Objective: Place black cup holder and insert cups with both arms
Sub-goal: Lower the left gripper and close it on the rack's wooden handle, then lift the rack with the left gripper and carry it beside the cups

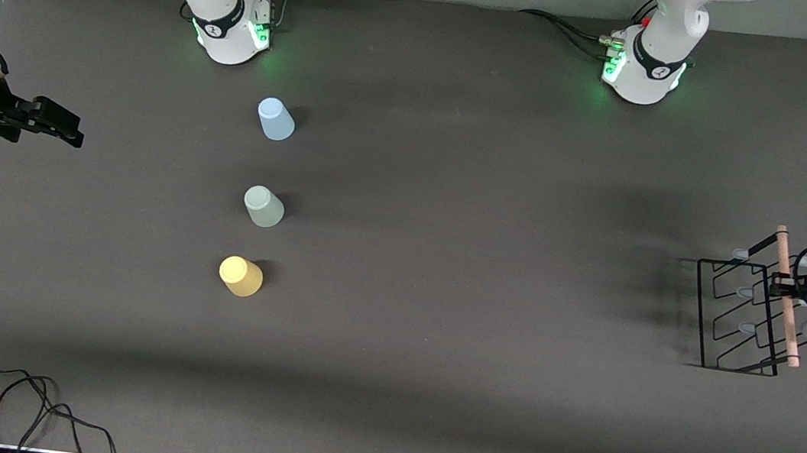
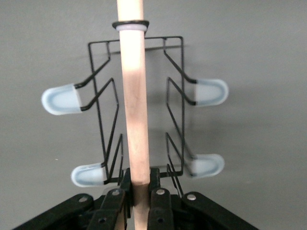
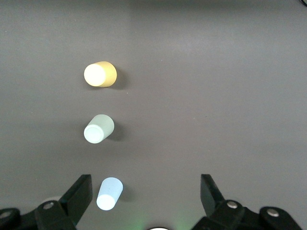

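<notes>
Black left pincer (image 2: 139,191): clamped on the wooden rod handle (image 2: 134,105) of the black cup holder (image 1: 739,318), at the left arm's end of the tabletop (image 1: 497,215).
Cup holder: wire frame with pale-blue-tipped pegs (image 2: 60,99) spreading to both sides of the rod; whether its base touches the tabletop cannot be told.
Right pincer (image 1: 58,125): fingers (image 3: 79,194) spread wide, gripping nothing, waiting over the right arm's end of the tabletop.
Cups: upside down in a row, well apart from the holder; pale blue cup (image 1: 276,119) farthest from the front camera, pale green cup (image 1: 263,206) in the middle, yellow cup (image 1: 240,276) nearest.
Loose cable (image 1: 13,394): lies at the tabletop's near edge.
</notes>
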`<state>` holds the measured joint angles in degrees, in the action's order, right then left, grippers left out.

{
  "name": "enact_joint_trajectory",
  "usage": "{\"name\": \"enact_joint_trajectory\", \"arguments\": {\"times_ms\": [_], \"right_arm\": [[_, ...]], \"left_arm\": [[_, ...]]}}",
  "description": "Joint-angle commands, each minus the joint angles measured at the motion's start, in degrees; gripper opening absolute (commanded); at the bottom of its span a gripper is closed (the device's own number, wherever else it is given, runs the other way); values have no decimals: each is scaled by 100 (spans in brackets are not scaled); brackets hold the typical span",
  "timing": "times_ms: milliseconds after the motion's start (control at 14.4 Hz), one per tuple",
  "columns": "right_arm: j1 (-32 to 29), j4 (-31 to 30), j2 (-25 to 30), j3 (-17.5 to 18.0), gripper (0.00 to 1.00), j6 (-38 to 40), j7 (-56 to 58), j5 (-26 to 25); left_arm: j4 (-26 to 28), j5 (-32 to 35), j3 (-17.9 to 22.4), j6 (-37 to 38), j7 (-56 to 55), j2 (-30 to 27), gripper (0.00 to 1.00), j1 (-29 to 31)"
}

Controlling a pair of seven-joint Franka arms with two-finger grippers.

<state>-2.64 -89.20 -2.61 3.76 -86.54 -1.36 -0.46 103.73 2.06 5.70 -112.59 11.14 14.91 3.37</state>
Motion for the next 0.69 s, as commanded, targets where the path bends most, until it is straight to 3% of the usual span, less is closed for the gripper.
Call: {"name": "enact_joint_trajectory", "arguments": {"times_ms": [0, 347, 625], "right_arm": [[26, 51, -12, -51, 100, 50, 119, 90], [17, 43, -12, -51, 100, 50, 119, 90], [17, 51, -12, -51, 100, 50, 119, 90]], "left_arm": [[-19, -12, 36, 342, -883, -330, 0, -695], [-422, -583, -139, 922, -1868, -446, 0, -1715], [-721, -663, -631, 661, -3658, -43, 0, -2743]]}}
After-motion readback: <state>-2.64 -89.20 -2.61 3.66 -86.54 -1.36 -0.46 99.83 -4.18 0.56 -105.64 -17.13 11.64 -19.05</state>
